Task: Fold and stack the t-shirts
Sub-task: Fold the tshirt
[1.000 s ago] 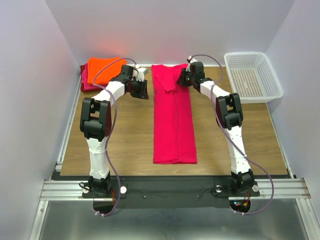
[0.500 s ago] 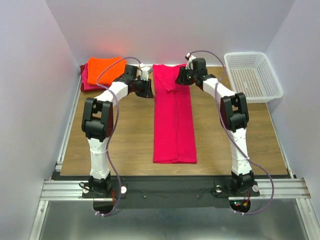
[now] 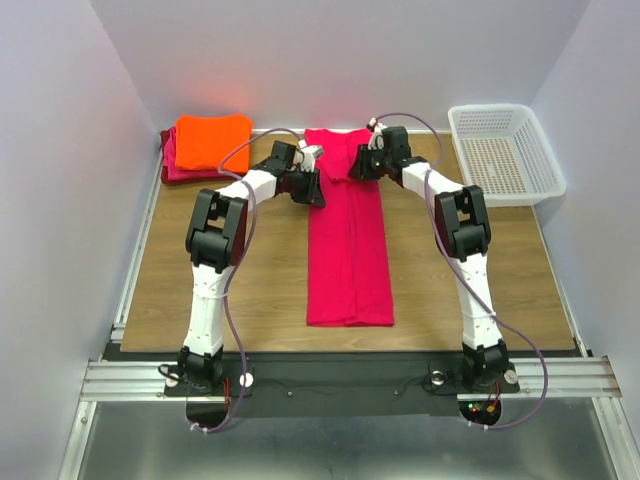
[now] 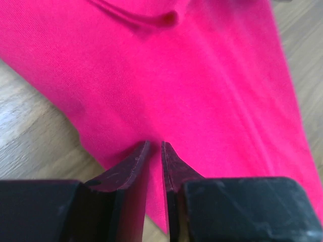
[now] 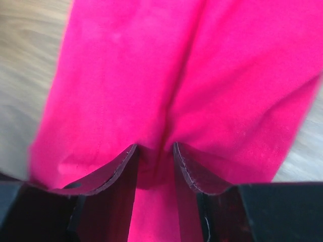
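Observation:
The magenta-pink t-shirt lies on the table as a long narrow strip running from far to near. My left gripper is at the strip's left edge near the far end. In the left wrist view it is almost shut, with pink cloth in the thin gap. My right gripper is on the far right part of the strip. In the right wrist view its fingers are parted over the shirt. The orange t-shirt lies folded on the darker red one at the far left.
A white mesh basket stands at the far right corner. The wooden table has raised rails at its left, right and near edges. White walls close in the far and side edges.
My left gripper has moved right from beside the shirt onto its left edge. My right gripper has shifted slightly nearer over the shirt's far end.

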